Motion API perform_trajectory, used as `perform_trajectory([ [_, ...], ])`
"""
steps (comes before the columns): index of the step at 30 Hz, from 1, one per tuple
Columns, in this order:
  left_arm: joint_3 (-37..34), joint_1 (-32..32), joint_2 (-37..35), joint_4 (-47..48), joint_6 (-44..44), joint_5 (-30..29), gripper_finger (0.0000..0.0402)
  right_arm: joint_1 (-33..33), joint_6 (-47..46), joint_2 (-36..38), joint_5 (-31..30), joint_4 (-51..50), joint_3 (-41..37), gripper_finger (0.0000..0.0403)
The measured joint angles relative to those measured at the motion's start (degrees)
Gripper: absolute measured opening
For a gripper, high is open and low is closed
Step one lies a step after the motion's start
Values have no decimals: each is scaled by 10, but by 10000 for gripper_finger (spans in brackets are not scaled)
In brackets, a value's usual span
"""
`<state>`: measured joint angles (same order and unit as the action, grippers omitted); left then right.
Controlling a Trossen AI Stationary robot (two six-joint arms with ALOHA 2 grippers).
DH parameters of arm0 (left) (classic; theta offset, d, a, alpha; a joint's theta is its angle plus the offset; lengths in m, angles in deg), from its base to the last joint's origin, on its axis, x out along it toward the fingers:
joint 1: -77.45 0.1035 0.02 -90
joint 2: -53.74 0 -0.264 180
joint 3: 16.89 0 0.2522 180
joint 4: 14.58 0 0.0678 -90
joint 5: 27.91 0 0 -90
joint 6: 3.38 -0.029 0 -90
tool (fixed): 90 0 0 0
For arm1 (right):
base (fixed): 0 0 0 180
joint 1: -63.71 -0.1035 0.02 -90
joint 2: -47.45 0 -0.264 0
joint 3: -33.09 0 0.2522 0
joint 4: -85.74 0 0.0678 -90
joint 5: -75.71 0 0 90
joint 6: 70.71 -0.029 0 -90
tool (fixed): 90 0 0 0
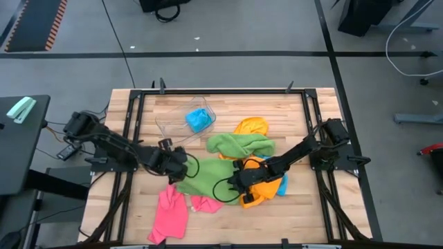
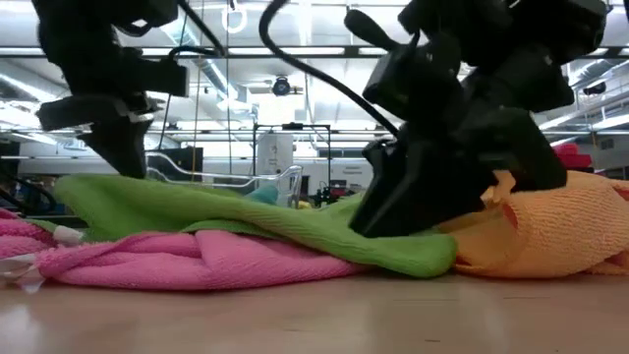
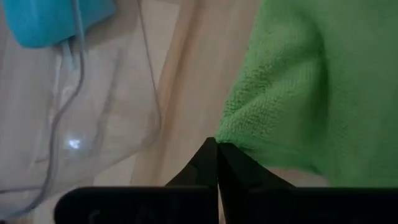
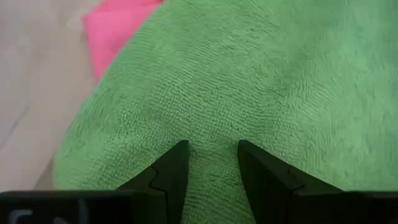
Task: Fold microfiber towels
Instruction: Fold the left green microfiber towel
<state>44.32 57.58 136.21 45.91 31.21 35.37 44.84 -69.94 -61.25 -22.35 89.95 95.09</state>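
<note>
Pinching an edge of the soft green cloth towel (image 1: 208, 178), the left gripper (image 3: 217, 149) has its fingers squeezed together. That towel lies mid-table, over a bright pink fuzzy towel (image 1: 171, 212). Fingers of the right gripper (image 4: 212, 155) stand apart, pressing down onto the green towel.

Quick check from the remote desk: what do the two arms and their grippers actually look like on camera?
Both arms are black, jointed and slim, with thin black cables looping beside them. The left gripper ends in two dark, tapered, wedge-shaped fingers. The right gripper has two matching dark fingers with angular tips. No coloured markings are visible on either.
</note>
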Motion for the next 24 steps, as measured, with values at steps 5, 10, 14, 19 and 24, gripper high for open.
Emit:
perform_trajectory([
  [5, 1, 25, -13, 6, 9, 13, 22, 0, -10, -1, 0, -6, 1, 149],
  [10, 1, 28, -15, 24, -28, 18, 48, 0, -23, 1, 0, -10, 1, 149],
  [14, 1, 18, -15, 32, -65, 18, 68, 0, -23, 1, 1, -12, 1, 149],
  [19, 0, -9, -16, 7, -153, 29, 87, 0, -20, 2, 1, -14, 1, 149],
  [24, -4, -31, -15, -42, -239, 31, 91, 1, -19, 2, 2, -14, 1, 149],
])
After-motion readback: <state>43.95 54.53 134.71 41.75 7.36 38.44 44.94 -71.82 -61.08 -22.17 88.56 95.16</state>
